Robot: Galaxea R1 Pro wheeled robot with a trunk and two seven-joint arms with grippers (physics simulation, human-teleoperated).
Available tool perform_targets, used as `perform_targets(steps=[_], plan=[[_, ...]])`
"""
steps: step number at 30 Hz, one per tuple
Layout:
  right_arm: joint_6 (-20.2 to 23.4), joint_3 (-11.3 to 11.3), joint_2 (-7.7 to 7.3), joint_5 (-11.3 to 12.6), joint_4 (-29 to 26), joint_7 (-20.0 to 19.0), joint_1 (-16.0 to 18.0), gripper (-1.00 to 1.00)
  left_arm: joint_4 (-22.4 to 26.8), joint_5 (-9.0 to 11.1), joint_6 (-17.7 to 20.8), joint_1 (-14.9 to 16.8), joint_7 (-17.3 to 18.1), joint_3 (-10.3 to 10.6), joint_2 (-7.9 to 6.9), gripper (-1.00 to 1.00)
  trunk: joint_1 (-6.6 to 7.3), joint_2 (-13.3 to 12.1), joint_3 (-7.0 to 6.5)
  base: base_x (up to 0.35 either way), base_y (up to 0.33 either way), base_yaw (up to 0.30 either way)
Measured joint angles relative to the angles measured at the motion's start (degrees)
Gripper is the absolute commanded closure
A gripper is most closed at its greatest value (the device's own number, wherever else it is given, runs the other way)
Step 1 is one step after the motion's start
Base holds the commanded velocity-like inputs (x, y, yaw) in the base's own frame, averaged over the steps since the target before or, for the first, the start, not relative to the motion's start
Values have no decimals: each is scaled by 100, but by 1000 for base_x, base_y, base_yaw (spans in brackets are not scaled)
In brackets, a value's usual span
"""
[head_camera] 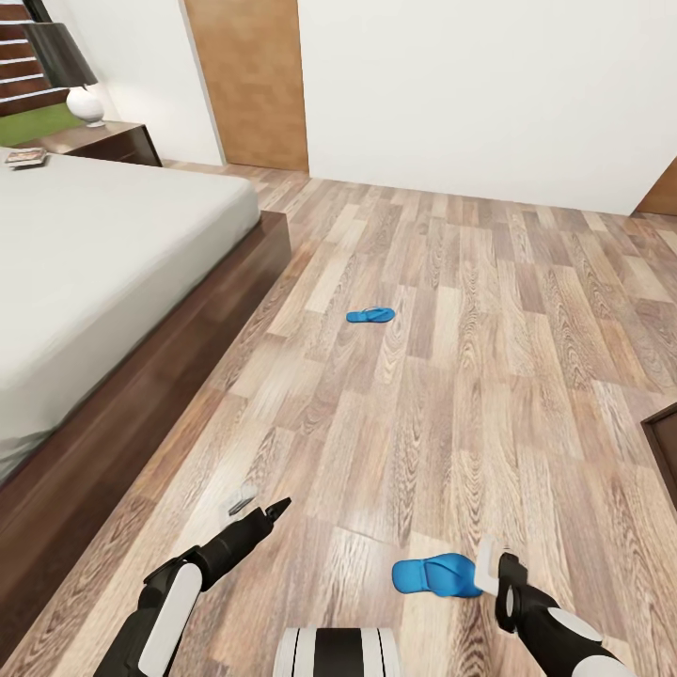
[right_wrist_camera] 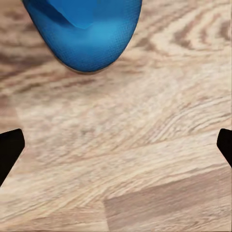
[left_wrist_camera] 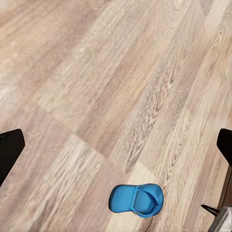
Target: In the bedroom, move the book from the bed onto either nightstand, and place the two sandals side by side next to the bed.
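Sandals lie well apart on the wood-plank floor (head_camera: pixel 451 395); the near sandal (head_camera: pixel 437 574) sits just in front of the right pincer (head_camera: pixel 496 574), and the far sandal (head_camera: pixel 370 315) rests out in the open, nearer the bed (head_camera: pixel 113 273) but not beside it. The near sandal's long axis runs across the head view, one end toward the bed side and the other end at the right pincer; the right wrist view shows one rounded end (right_wrist_camera: pixel 84 34) ahead of the spread fingertips (right_wrist_camera: pixel 9 150), with bare floor between them, so that pincer is released and grasping nothing. The far sandal's long axis also runs roughly across the view, tilted slightly; which end is toe I cannot tell at that size.

The risk, as I judge it: the sole is thin and flat on the planks, so fingers closing from here could meet on air, or push the sandal along instead of lifting it; a low approach could scrape the floor. The left pincer (head_camera: pixel 273 512) hovers over bare floor, its dark fingertips (left_wrist_camera: pixel 9 150) wide apart, released. What looks like a book (head_camera: pixel 26 158) lies at the far corner of the bed by the nightstand (head_camera: pixel 118 141); that step seems undone.
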State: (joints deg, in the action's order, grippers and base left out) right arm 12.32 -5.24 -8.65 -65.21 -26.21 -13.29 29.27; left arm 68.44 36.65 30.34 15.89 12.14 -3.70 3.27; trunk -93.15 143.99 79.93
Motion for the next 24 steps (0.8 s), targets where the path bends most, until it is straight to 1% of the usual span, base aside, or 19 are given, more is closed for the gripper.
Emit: perform_targets(steps=[1,4,7,10,13,17,19,20,24], plan=[[-5,4,0,-2,0,-145,0,-100,0,0,0,0,0,2,0,-100,0,0,0,0,0,0],[-96,13,0,-5,-10,-328,0,-100,0,0,0,0,0,4,0,-100,0,0,0,0,0,0],[-197,20,0,-8,-31,-386,0,-100,-5,0,0,0,0,5,2,-100,0,0,0,0,0,0],[-246,19,6,-13,-61,-356,0,-100,-8,0,-4,0,0,5,2,-100,0,0,0,0,0,0],[-255,20,6,-12,-165,-256,0,-100,-9,0,-7,0,0,5,6,-100,0,0,0,0,0,0],[-261,21,2,-13,-322,-12,0,-100,-9,0,-8,0,0,5,8,-100,0,0,0,0,0,0],[-264,21,2,-10,-411,205,0,-100,-9,0,-9,0,0,5,8,-100,0,0,0,0,0,0],[-267,22,3,-7,-486,404,1,-100,-9,0,-9,0,0,5,7,-100,0,0,0,0,0,0],[-260,22,9,-7,-551,526,0,-100,-9,0,-9,0,0,3,9,-100,0,0,0,0,0,0]])
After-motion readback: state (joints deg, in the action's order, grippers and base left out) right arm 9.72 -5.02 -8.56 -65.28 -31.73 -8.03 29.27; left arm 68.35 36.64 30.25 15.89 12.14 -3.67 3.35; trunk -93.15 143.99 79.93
